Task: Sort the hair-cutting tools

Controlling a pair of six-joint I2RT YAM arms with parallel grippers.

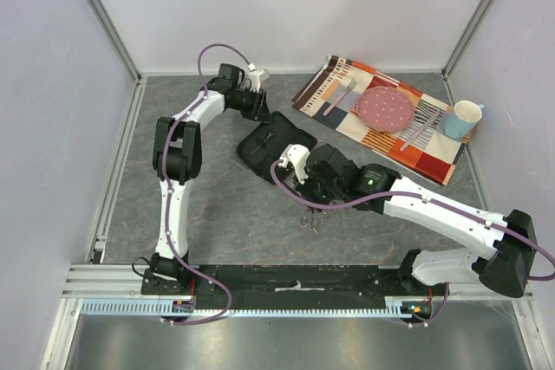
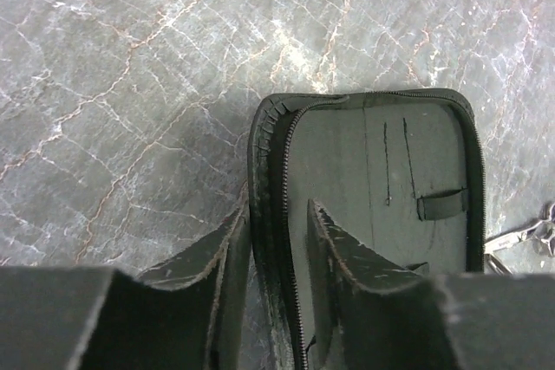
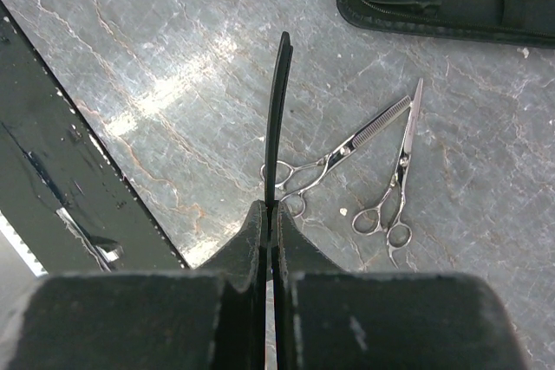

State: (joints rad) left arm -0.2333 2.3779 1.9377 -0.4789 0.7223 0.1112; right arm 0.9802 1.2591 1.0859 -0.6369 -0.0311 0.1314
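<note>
A black hair clip (image 3: pixel 277 119) is pinched at frame centre by the right gripper (image 3: pixel 270 214), probably for stowing; the case (image 2: pixel 347 162) is straddled at its rim by the left gripper (image 2: pixel 277 210), clamping undeterminable, presumably to steady it

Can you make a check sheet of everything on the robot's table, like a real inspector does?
Surface: grey marbled table, no spills seen.
Job's things: toothed scissors and plain scissors lie side by side on the table; one black clip is in the right pincer.
Clutter: open black case; striped placemat at the far right with pink plate, fork, knife and cup.
Grippers: left pincer open, astride the case's rim; right pincer shut on the clip.
Cables: purple cable loops along each arm.
Surroundings: pale walls with metal frame posts; nothing else seen.
</note>
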